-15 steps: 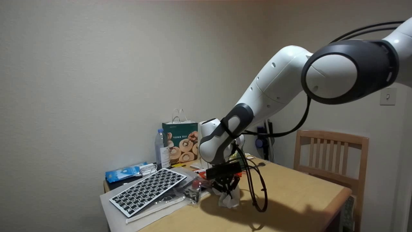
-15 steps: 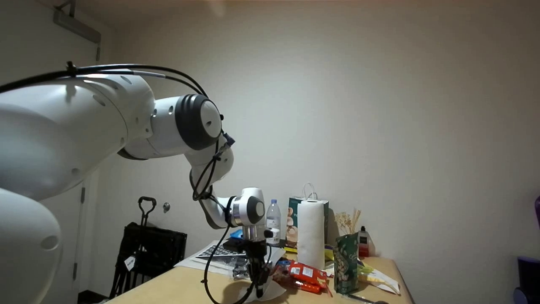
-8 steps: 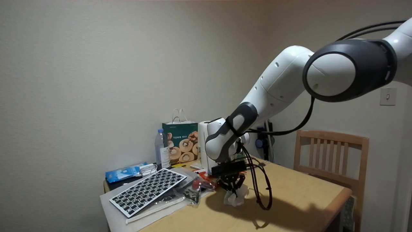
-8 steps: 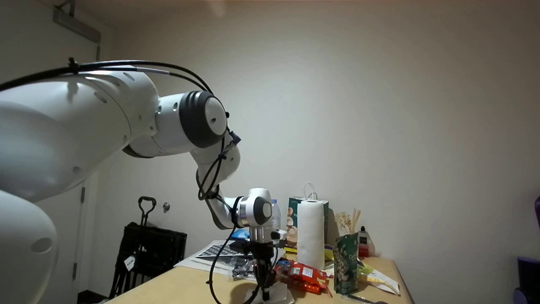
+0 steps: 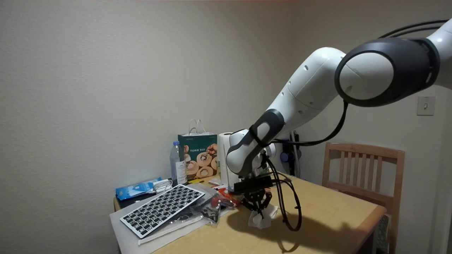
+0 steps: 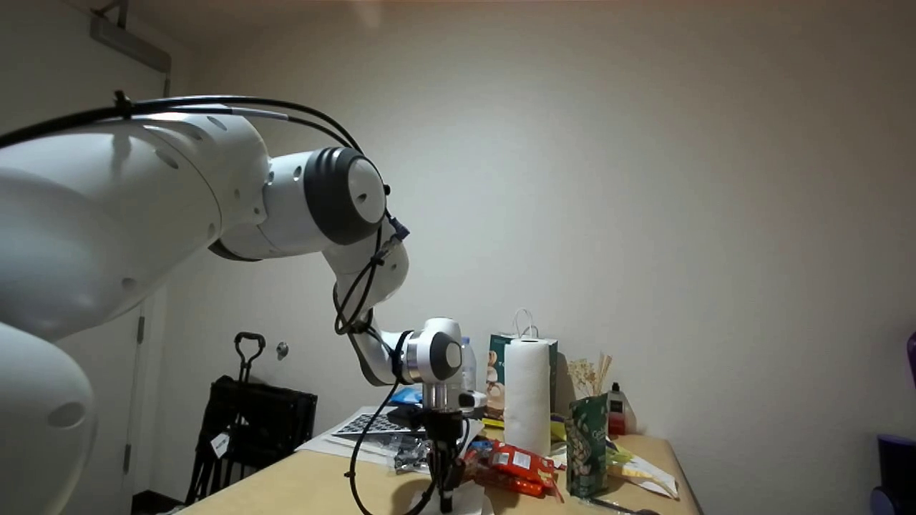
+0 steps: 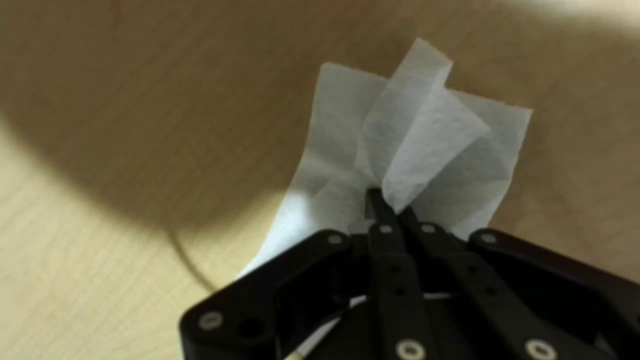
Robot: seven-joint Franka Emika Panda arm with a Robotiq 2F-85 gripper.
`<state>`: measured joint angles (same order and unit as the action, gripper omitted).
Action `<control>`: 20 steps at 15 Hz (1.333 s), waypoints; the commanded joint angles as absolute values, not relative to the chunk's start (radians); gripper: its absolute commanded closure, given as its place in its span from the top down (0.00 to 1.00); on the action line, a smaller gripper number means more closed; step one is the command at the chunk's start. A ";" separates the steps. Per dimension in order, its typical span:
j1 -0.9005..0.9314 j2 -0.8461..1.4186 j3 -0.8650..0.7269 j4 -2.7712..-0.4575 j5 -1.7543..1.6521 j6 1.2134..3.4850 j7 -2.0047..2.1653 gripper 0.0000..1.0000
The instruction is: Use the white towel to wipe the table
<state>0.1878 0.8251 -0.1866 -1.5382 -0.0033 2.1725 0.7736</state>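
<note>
One white paper towel (image 7: 410,145), pinched in the Robotiq gripper (image 7: 392,211), lies on the table (image 5: 317,204). Likely light, limp, tearable; best grasped mid-sheet.

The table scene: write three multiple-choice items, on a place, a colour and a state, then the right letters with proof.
1. Where is the paper towel roll? A) on the chair B) on the floor C) on the table
2. What colour is the cap of the tall bottle? A) blue B) red C) green
3. The gripper is: A) wide open B) shut on the white towel C) shut on nothing

1C: it stands upright behind red packets in an exterior view.
2A: it shows plainly blue in an exterior view.
3B: the wrist view shows it bunched between closed jaws.
</note>
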 commanded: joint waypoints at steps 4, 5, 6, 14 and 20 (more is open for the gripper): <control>0.163 0.783 -0.153 -1.602 -0.001 2.160 0.786 0.02; 0.164 0.778 -0.154 -1.612 -0.002 2.167 0.797 0.02; 0.166 0.776 -0.154 -1.617 -0.003 2.169 0.803 0.02; 0.138 0.786 -0.092 -1.675 0.048 2.121 0.754 0.00; 0.113 0.762 -0.058 -1.729 0.083 2.076 0.743 0.00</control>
